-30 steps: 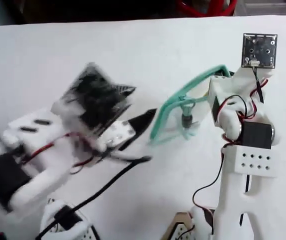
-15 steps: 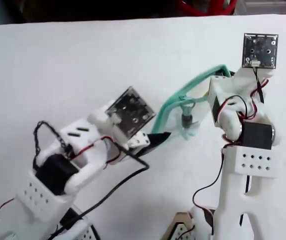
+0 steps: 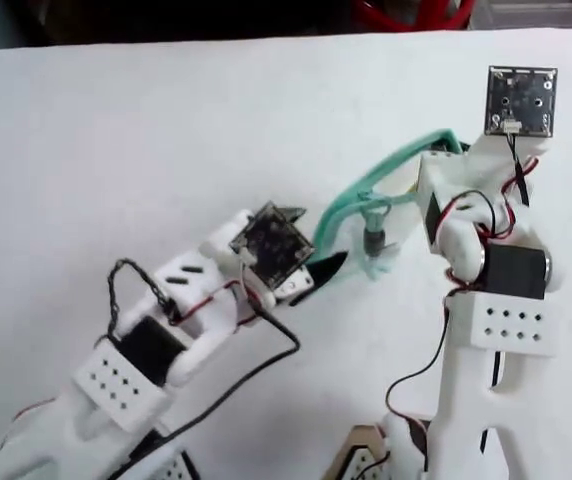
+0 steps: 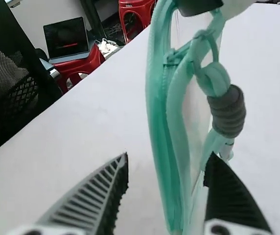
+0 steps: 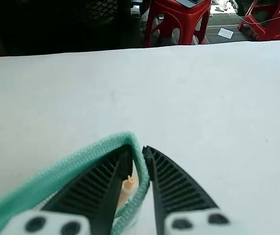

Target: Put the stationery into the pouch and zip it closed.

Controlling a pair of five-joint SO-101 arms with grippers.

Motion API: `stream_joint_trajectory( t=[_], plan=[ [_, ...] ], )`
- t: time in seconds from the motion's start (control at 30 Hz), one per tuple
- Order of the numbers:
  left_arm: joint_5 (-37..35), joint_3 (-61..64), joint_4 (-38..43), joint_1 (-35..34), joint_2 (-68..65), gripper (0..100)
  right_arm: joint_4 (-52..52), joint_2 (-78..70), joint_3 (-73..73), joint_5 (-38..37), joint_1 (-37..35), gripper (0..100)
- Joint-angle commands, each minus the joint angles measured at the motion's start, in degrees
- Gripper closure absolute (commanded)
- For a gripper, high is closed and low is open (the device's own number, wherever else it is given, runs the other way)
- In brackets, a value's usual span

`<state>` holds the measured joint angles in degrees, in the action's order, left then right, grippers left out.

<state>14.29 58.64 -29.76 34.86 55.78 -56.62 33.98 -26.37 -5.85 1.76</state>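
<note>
Pinching the top edge of the teal pouch in the nearly closed right tool, holding it on edge over the table. Straddling its lower end with the left tool, wide open and empty, facing along the zip toward the right tool.

The high camera is fixed above the table. It looks steeply down on the pouch from well off and takes in both arms. The left wrist camera sits close beside the pouch's lower end and faces along its zip edge toward the room beyond. The right wrist camera sits just over the pouch's opposite end and faces outward across the table. All three views share the pouch and the table surface around it.
</note>
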Motion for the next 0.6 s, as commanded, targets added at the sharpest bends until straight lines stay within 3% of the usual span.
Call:
stream_joint_trajectory(
  t=[0.0, 0.27, 0.57],
  plan=[
    [-0.1, 2.4, 5.5, 1.3, -0.3, 77, 0.0, -2.2, -2.0, 0.3, -0.8, 98.1],
    [0.0, 4.2, 11.0, 7.1, -0.9, 83, 0.0, -2.2, -2.1, 0.3, -1.0, 98.1],
    [-0.1, -2.1, 12.6, 5.8, -17.3, 83, 0.0, -2.2, -2.2, 0.3, -0.7, 98.1]
  ],
)
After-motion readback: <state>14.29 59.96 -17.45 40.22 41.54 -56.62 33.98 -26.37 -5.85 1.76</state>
